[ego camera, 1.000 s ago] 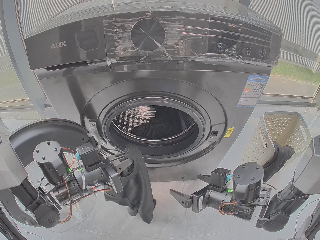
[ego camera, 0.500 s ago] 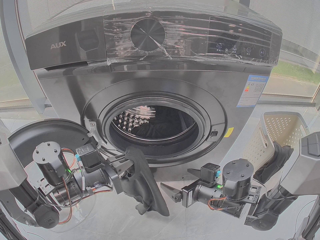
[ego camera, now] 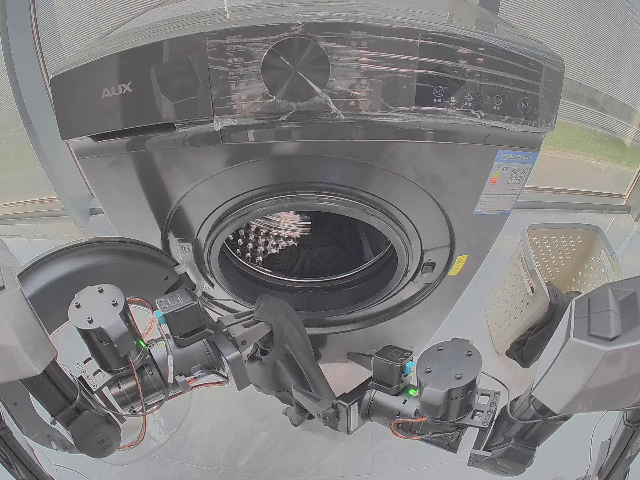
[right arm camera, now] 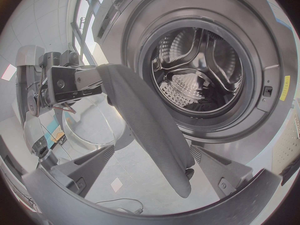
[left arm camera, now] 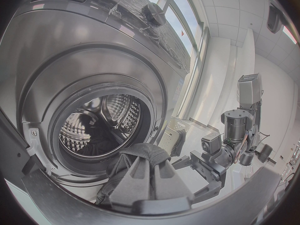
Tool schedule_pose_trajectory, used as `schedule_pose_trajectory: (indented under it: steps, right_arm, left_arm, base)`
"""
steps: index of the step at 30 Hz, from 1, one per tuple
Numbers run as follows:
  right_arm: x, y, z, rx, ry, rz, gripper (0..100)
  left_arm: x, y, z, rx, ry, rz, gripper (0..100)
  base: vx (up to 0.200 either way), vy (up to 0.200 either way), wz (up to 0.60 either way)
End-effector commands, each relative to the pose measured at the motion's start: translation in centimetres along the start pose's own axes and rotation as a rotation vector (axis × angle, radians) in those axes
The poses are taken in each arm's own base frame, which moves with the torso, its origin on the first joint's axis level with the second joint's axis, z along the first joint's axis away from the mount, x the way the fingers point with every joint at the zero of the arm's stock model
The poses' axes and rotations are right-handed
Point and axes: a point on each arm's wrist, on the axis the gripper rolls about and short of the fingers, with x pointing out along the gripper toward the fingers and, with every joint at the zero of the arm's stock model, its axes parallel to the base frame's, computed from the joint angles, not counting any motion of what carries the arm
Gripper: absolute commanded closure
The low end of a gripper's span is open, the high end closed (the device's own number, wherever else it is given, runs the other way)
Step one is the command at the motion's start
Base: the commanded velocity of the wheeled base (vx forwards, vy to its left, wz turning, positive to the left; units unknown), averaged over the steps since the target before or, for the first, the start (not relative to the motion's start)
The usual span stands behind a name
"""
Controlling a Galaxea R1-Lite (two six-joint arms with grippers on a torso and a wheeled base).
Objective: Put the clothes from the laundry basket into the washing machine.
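Observation:
The grey washing machine [ego camera: 460,188] stands with its round opening uncovered, and dark clothes [ego camera: 320,255] lie in the drum. My left gripper [ego camera: 257,325] is just below the opening's rim, shut on a dark garment [ego camera: 290,358] that hangs down from it. In the left wrist view the garment [left arm camera: 143,152] drapes over the shut fingers [left arm camera: 137,180]. My right gripper [ego camera: 308,405] is at the garment's lower end. It is open, one finger [right arm camera: 93,160] on each side of the hanging cloth [right arm camera: 147,119].
The machine's door [ego camera: 87,268] is swung out to the left, behind my left arm. A white perforated laundry basket [ego camera: 573,255] leans at the right, with a dark cloth [ego camera: 540,335] draped over its rim. Pale tiled floor lies below.
My right arm has swept left from near the basket to the hanging garment. The garment's lower end has swung right, toward it. My left gripper has barely moved.

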Motion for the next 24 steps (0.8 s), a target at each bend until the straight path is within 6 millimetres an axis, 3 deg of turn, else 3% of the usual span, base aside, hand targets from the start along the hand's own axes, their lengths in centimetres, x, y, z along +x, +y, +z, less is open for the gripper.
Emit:
schedule_pose_trajectory:
  steps: [1,7,14,24]
  right_arm:
    - [0.4,0.4,-0.9,-0.006,0.020,0.013,0]
    - [2.4,0.2,-1.0,-0.016,-0.018,0.007,0]
    - [3.0,-2.5,0.3,-0.026,-0.061,-0.067,0]
    - [4.2,-1.9,-0.2,-0.031,-0.076,-0.042,0]
  left_arm:
    - [0.1,-0.1,0.0,0.000,0.000,-0.003,100]
    - [0.0,-0.2,-0.2,-0.001,0.007,-0.009,100]
    - [0.0,-0.3,-0.2,0.001,0.007,-0.012,100]
    - [-0.2,-0.6,-0.1,0.002,0.008,-0.023,100]
  base:
    - [0.000,0.000,0.00]
    - [0.000,0.000,0.00]
    - [0.000,0.000,0.00]
    - [0.000,0.000,0.00]
